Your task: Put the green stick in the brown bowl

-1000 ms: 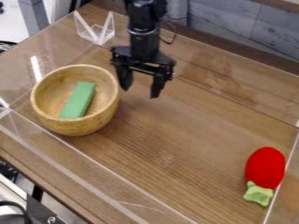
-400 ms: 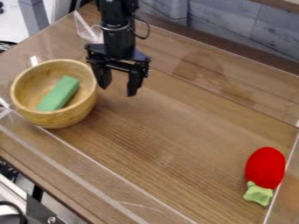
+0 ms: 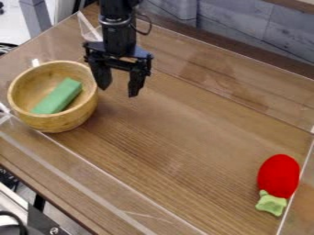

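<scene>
1. Left of centre in the single camera view, a round light-brown wooden bowl [image 3: 51,95] with thick walls and visible grain sits on the wood-grain tabletop [image 3: 185,138].
2. Flat light-green rectangular stick [image 3: 57,95] lies inside the bowl, slanted across its floor. By how things lie, the task reads as done.
3. Black two-fingered claw [image 3: 117,84] hangs just beside the bowl's right rim, pointing down. Fingers spread apart, nothing between them; no contact with the rim that can be made out.
4. Handling judgement on the stick: looks like a rigid, light toy block with a smooth painted face, so stiff, not fragile, possibly a little slippery. If it had to be lifted, best hold would be across the narrow width near the middle, fingers on the two long edges. Bowl walls crowd both ends, leaving little room there.
5. Far right, well apart from the bowl: red strawberry-like toy [image 3: 278,174] with a small pale-green stem, lying near the tabletop's edge.
6. Clear plastic walls [image 3: 50,165] ring the work area.
</scene>
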### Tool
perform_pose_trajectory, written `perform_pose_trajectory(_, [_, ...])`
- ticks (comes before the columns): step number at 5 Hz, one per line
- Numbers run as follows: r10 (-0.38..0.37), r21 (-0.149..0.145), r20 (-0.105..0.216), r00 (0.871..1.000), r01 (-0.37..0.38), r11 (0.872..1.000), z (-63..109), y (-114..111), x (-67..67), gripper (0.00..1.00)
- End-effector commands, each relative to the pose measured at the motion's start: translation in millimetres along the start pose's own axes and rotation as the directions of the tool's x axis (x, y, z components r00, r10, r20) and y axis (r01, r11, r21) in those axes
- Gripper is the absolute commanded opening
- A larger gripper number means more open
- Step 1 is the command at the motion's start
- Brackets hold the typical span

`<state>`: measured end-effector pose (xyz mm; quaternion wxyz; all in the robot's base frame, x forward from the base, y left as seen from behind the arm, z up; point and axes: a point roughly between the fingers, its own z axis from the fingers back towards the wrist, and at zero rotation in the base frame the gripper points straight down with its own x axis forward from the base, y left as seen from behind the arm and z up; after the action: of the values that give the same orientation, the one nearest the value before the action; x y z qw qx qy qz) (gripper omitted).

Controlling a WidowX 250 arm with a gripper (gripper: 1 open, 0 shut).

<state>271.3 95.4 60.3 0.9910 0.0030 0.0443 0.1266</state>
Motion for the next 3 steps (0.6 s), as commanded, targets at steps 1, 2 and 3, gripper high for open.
perform_pose_trajectory(1, [0.063, 0.009, 0.059, 0.996, -0.064, 0.998, 16.1, 14.7, 4.8, 1.00])
perform_pose_trajectory(2, [0.090, 0.009, 0.045, 0.995, -0.091, 0.996, 9.9, 16.2, 4.1, 1.00])
perform_pose_trajectory(3, [0.117, 0.009, 0.032, 0.993, -0.118, 0.993, 4.0, 17.5, 3.4, 1.00])
